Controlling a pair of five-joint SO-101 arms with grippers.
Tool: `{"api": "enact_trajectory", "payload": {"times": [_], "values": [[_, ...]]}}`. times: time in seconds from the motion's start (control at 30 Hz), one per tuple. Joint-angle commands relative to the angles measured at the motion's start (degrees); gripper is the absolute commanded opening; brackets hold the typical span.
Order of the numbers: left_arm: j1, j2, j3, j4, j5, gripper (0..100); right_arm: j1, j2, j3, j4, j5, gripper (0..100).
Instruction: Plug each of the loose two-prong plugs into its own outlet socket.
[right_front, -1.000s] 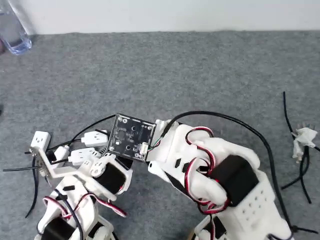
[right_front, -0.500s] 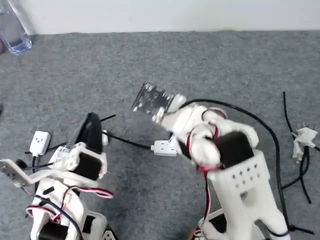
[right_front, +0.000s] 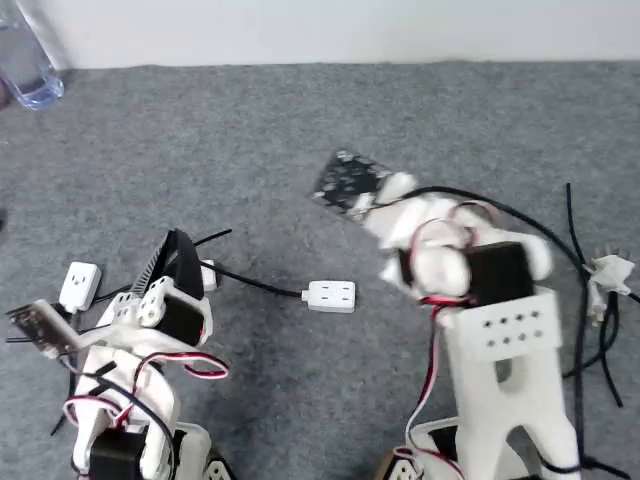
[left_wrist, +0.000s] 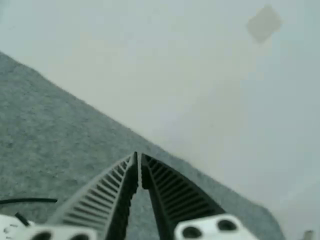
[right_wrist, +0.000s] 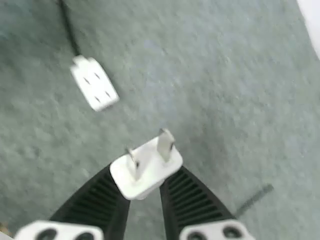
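**Tabletop** (right_front: 300, 120): grey, felt-like, carrying everything below.

**Right arm** (right_front: 495, 330): stands at the near edge, right of middle, and leans toward the centre.

**Left arm** (right_front: 130, 350): stands at the near-left corner.

**Right hand** (right_wrist: 145, 181): grasping the plug by its body, one finger on either side.

**Left hand** (left_wrist: 139, 167): clenched on nothing, fingers pressed flat together and pointing at the back wall. It sits near the left edge, well apart from the socket.

**Socket** (right_front: 330, 295): a white strip lying flat and loose about mid-tabletop, toward the near edge. Its slots face up. A black cord (right_front: 255, 283) trails from it toward the left arm.

**Plug** (right_wrist: 147, 167): white, with two prongs pointing out beyond the fingertips. It is held tilted, off the surface and apart from the socket.

**Other items**: a small white block (right_front: 80, 283) near the left edge, a cable bundle (right_front: 605, 275) at the right edge, and a bottle (right_front: 25, 65) at the far-left corner.

**Hazards, as I judge them**:
- Nothing pins the socket down, so I expect a push from the prongs to slide it rather than seat them.
- The plug's tilt could land the prongs beside the slots.
- The grip is near the fingertips, so the plug may twist or pop free under load.
- The cord could drag the strip if the left arm shifts.
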Motion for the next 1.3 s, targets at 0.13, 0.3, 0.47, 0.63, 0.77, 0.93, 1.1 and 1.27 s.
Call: {"api": "enact_trajectory", "payload": {"times": [0.13,0.3,0.47,0.63,0.77,0.93,1.1,1.27], "values": [[-0.8,-0.9,1.5,-1.1,-1.1,1,14.0,1.4,-1.8,0.2,11.0,0.7],[-0.8,-0.9,5.6,-1.0,-5.7,1,14.4,9.1,5.2,-6.3,10.2,0.7],[-1.0,-0.9,11.4,-0.9,-15.6,1,12.8,16.0,12.7,-15.8,9.5,0.7],[-6.1,-0.9,13.9,-0.9,-22.9,1,9.2,22.8,17.5,-20.4,9.2,0.7],[-15.0,-0.9,14.1,-0.9,-23.1,1,6.7,28.5,20.5,-25.5,7.0,0.7],[-20.5,-0.9,14.1,-0.9,-23.0,1,5.8,34.0,21.3,-28.6,6.9,0.8],[-20.4,-0.9,15.1,-1.1,-23.1,1,6.3,37.1,21.4,-29.6,3.2,0.9],[-20.5,-0.9,15.1,-1.1,-23.1,1,5.8,38.9,21.9,-28.6,4.1,2.8]]}}
